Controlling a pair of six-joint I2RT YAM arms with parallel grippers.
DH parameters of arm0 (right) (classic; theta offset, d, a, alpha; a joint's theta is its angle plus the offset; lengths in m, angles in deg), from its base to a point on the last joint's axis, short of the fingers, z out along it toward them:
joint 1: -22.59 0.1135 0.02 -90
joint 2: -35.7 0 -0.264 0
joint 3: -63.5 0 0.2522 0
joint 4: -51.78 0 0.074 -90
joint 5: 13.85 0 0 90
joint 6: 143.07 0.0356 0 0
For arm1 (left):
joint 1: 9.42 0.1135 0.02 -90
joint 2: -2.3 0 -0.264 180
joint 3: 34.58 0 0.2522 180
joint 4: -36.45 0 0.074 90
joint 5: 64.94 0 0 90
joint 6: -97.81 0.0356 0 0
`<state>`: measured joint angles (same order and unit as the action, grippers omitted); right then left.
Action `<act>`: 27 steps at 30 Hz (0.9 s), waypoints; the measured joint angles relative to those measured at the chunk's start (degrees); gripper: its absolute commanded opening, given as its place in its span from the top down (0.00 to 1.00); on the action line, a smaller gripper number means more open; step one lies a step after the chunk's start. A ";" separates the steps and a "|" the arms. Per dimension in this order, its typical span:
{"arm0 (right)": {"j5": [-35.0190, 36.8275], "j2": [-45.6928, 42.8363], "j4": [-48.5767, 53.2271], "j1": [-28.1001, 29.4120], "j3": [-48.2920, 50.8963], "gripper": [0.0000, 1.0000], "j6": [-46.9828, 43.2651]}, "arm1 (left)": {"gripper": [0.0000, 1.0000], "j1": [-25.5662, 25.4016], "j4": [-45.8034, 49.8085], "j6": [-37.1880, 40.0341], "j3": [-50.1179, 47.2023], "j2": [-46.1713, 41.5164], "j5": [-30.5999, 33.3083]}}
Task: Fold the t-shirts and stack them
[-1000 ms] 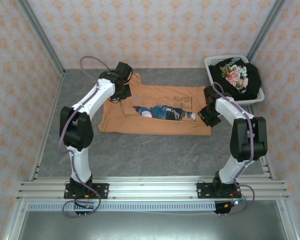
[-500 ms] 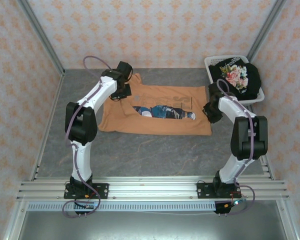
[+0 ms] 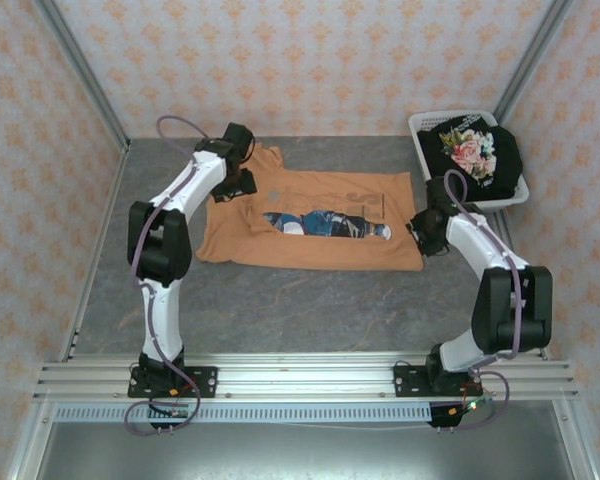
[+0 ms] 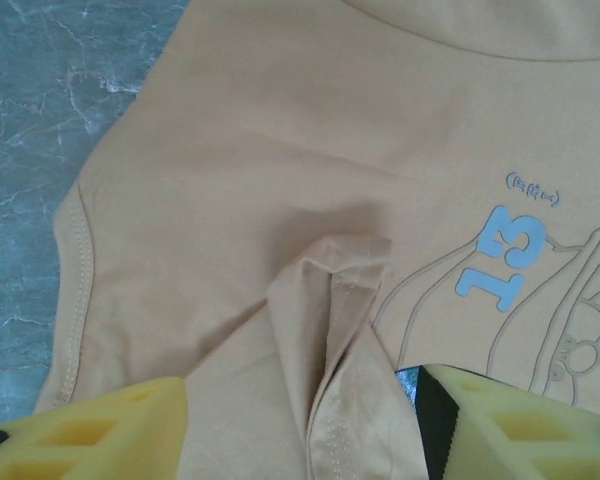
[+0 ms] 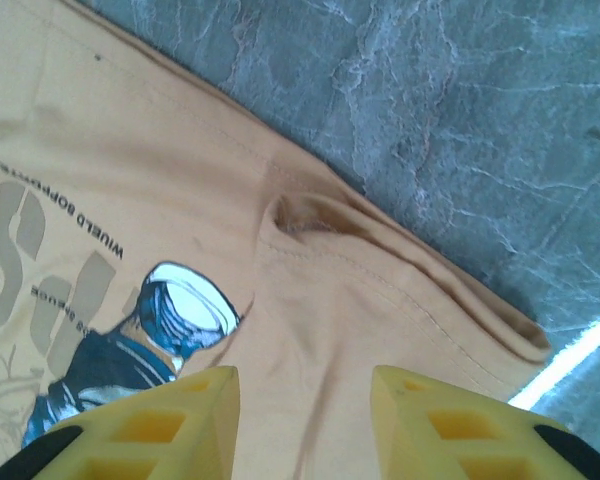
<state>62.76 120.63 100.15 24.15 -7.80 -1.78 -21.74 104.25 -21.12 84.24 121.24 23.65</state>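
Item 1. Orange t-shirt (image 3: 310, 225): lay spread flat on the grey table (image 3: 300, 300), middle of the top view, with its blue-and-white print showing as a strip at centre

Item 2. Black t-shirt (image 3: 477, 155), pink flowers: lay heaped in the white basket (image 3: 425, 125), upper right of the top view, well apart from the orange one

Item 3. Left gripper (image 3: 232, 188): sat over the orange shirt's upper left corner. In the left wrist view its yellow fingers (image 4: 90, 430) stood at the bottom corners of the frame, spread wide. A raised pleat of orange cloth ran between them unpinched, so nothing was held

Item 4. Right gripper (image 3: 423, 230): sat at the shirt's right edge, centre right of the top view. In the right wrist view its fingers (image 5: 460, 430) were moderately parted along the bottom edge, above flat cloth near the hem, and clamped nothing. The print lay at lower left
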 measured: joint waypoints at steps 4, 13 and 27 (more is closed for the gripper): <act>-1.36 -4.39 0.98 0.00 3.48 0.57 -2.08 | 0.44 1.20 0.04 -3.15 -15.87 -13.53 -1.62; -3.82 -5.27 2.97 0.00 7.82 0.63 -5.95 | 0.56 5.75 -3.02 -10.84 -36.09 -21.68 -9.11; -1.81 7.41 3.39 0.00 6.34 0.67 -8.94 | 0.80 9.11 -5.92 -11.67 -34.27 -10.82 -2.16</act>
<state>60.94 128.04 103.54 24.15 -1.46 -10.72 -12.62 98.33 -32.79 49.96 110.42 21.48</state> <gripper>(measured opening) 0.330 0.218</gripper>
